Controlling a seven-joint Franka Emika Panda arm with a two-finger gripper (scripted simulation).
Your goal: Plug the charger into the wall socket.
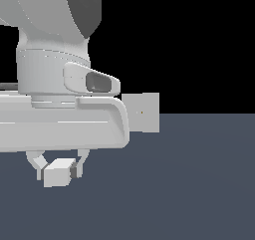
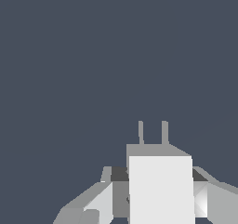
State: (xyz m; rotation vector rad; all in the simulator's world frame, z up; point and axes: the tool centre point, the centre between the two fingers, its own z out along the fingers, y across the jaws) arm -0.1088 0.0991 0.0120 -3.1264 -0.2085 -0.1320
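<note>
The charger (image 1: 59,172) is clamped between the fingers of the gripper (image 1: 58,170), which are closed against its two sides below the broad white hand. In the wrist view, the charger (image 2: 161,188) is seen as a pale block held between the fingers (image 2: 100,200), with two thin prongs projecting forward from its far end over the dark floor (image 2: 93,69). The wall socket (image 1: 144,113) is seen standing upright beyond the hand, apart from the charger and partly hidden by the hand's body.

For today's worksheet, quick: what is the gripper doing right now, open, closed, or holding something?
Gripper: closed on the charger, which sits between its fingers with its two prongs pointing away from the wrist camera.
</note>
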